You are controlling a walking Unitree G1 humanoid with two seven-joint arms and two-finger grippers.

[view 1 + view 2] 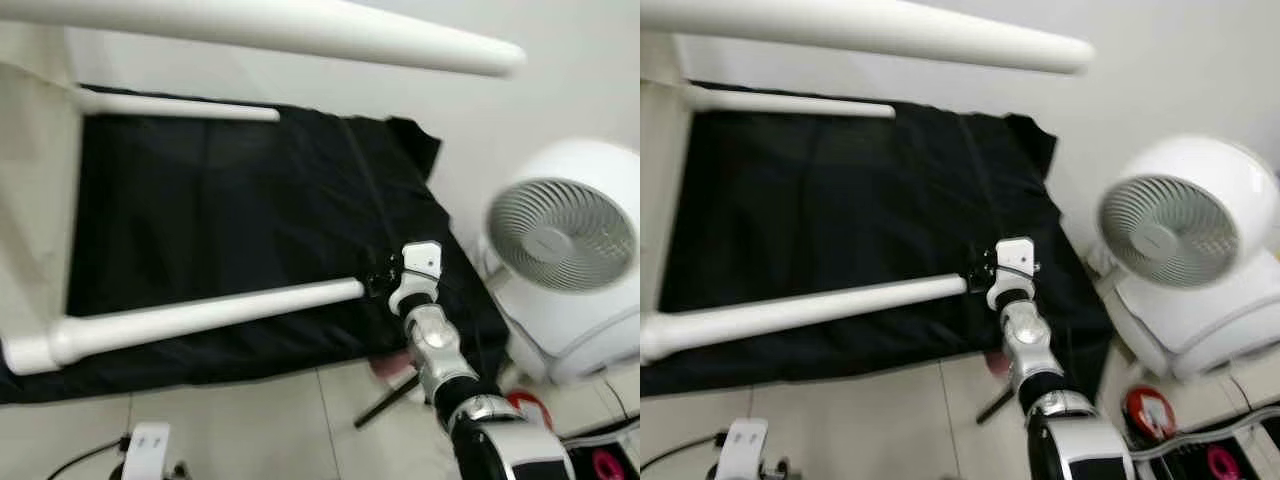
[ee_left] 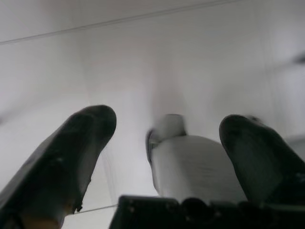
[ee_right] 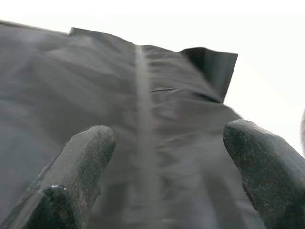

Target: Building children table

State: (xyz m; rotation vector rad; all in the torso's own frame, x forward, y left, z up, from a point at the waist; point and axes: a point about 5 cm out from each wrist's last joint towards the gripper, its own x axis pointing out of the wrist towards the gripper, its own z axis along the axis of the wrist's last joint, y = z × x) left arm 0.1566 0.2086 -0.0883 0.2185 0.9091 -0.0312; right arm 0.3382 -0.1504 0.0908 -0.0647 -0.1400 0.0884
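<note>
Nearest the camera, the right arm (image 1: 440,360) rises from the lower right of the head view, silver and jointed, stretched forward and slightly leftward, its white wrist block just over the black cloth (image 1: 230,220) near that cloth's right edge. The right gripper (image 1: 380,275) sits at the free end of the nearest table leg (image 1: 200,315), touching or just beside it; contact cannot be told. In the right wrist view its two black fingers (image 3: 81,162) stand wide apart with bare cloth between them, holding nothing.

The left gripper (image 2: 167,157) appears in the left wrist view, fingers (image 2: 71,152) spread wide over the tiled floor, holding nothing, with a person's leg and shoe below.

The overturned white children's table (image 1: 40,200) lies along the cloth's left edge, its legs pointing rightward: the nearest leg runs across the cloth's near edge, a second leg (image 1: 180,105) crosses near the far edge, and a third leg (image 1: 300,30) passes close overhead at the top of the head view.

A white round fan (image 1: 570,250) stands on the floor right of the cloth, well apart from the legs. The left gripper, white with a cable, is held above the tiled floor (image 1: 270,420) before the cloth's near edge
</note>
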